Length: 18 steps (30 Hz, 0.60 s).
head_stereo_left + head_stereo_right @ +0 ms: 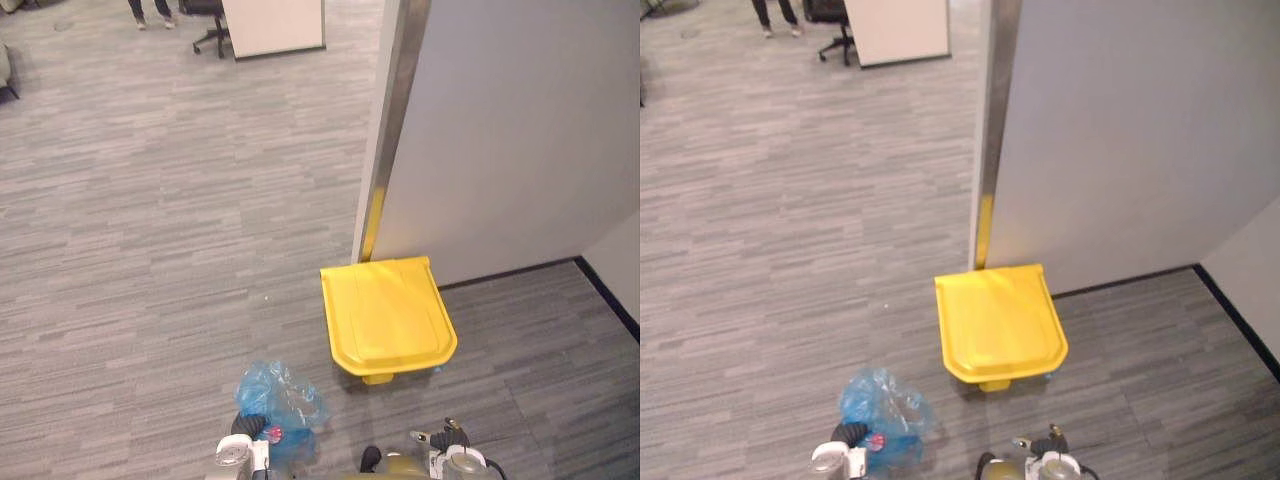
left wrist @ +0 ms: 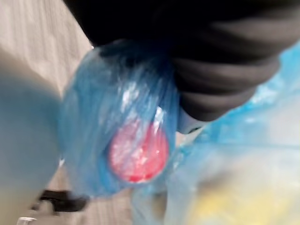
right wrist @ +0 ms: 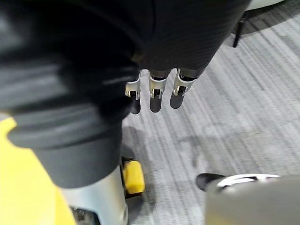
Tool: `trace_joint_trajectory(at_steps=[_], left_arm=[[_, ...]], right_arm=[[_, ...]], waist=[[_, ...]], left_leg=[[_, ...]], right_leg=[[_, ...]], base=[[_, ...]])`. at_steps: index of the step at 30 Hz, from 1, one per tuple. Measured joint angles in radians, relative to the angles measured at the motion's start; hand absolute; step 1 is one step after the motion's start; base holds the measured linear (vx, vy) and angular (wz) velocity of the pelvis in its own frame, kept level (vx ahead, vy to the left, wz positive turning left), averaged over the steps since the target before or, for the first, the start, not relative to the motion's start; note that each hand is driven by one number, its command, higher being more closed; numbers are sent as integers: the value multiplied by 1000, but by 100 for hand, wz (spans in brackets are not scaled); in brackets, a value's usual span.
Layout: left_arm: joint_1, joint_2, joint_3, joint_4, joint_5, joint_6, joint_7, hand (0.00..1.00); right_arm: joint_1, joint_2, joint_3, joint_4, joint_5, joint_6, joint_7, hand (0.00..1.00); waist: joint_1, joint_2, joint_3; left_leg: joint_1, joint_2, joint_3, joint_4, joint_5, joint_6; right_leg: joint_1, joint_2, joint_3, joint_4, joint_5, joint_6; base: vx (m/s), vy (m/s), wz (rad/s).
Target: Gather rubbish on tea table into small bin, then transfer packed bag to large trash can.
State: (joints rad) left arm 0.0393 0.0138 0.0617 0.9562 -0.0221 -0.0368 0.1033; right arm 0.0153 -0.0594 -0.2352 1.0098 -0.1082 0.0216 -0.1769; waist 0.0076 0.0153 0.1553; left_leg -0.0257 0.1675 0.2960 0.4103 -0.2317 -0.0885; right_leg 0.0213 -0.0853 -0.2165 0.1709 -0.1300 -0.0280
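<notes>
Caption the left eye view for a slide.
Blue bag at the left robot hand, short of the closed yellow bin by a grey wall.

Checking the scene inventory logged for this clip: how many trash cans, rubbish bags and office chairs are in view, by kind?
Trash can: 1, yellow, lid down.
Rubbish bag: 1, blue, at the left hand.
Office chair: 1, far across the floor.
Total: 3.
</notes>
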Motion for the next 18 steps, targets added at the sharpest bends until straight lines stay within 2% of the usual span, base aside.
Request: trace_joint_trajectory(at_steps=[1, 3, 5, 7, 11, 18], left_arm=[[0, -3, -3, 1, 0, 1, 0, 100], [0, 0, -5, 6, 0, 1, 0, 100], [0, 20, -18, 10, 0, 2, 0, 100], [2, 25, -23, 13, 1, 4, 0, 100], [12, 49, -42, 19, 3, 4, 2, 100], [29, 58, -42, 36, 3, 4, 2, 100]], right_arm=[[1, 0, 0, -4, 1, 0, 0, 0], [5, 3, 0, -2, 1, 4, 0, 0], [4, 29, 0, 5, 1, 5, 2, 0], [4, 28, 0, 7, 0, 6, 1, 0], [1, 29, 2, 9, 0, 5, 1, 0], [-13, 19, 3, 36, -4, 8, 1, 0]], waist=[[-2, 14, -2], [1, 17, -10], [-2, -3, -14], [-1, -4, -15], [-5, -1, -16], [-2, -4, -18]], left_leg=[[-8, -3, -6, -131, 72, 4], [18, -24, -13, -194, 81, -8], [43, -67, 0, -287, 109, 12], [56, -85, 9, -310, 116, 21], [80, -106, 26, -344, 123, 25], [103, -107, 56, -374, 127, 25]], right_leg=[[-2, 3, 4, -1, 1, 17], [-4, 4, 22, -20, 2, 45], [-3, -18, 37, -76, 33, 75], [1, -29, 48, -94, 45, 84], [6, -34, 75, -117, 61, 92], [-8, -22, 121, -122, 75, 85]], base=[[65, 157, -14], [51, 110, -9], [34, 155, -9], [3, 128, -15], [16, 79, -20], [6, 14, -21]])
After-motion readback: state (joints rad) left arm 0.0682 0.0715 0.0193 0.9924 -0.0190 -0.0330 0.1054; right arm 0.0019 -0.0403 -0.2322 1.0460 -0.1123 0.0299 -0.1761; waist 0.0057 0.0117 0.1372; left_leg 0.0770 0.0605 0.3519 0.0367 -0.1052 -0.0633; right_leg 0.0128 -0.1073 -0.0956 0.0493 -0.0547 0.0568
